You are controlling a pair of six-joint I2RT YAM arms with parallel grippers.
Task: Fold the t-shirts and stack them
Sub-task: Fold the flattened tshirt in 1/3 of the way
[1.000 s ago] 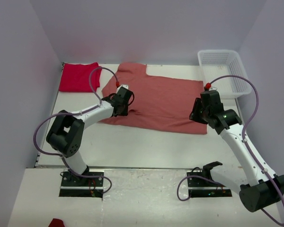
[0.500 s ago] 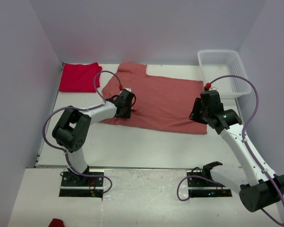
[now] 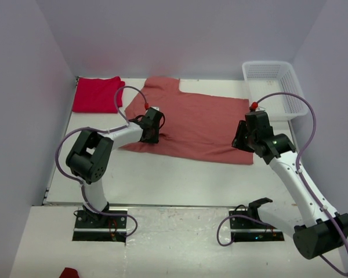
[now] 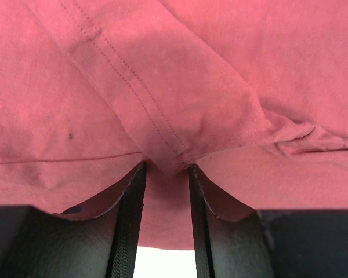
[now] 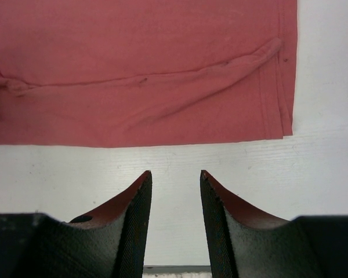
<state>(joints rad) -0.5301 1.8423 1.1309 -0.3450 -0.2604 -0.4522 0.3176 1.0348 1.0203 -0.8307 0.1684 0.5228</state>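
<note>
From above, you see the salmon-pink t-shirt (image 3: pixel 191 124) spread flat on the tabletop (image 3: pixel 162 174). The folded red t-shirt (image 3: pixel 95 94) lies off its far-left corner and the white mesh basket (image 3: pixel 272 87) off its far-right. Your left end effector (image 3: pixel 152 136) is on the pink shirt's near-left part, and the right end effector (image 3: pixel 239 142) is at its near-right corner.

In the left wrist view, the fingers (image 4: pixel 130 220) are spread, straddling a stitched hem fold.

In the right wrist view, the fingers (image 5: pixel 133 220) are spread and empty, just off the pink shirt's edge.

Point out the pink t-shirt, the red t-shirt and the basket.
pink t-shirt (image 3: pixel 203 124): top view, mid-body.
red t-shirt (image 3: pixel 95 94): top view, its centre.
basket (image 3: pixel 267 63): top view, far rim.
</note>
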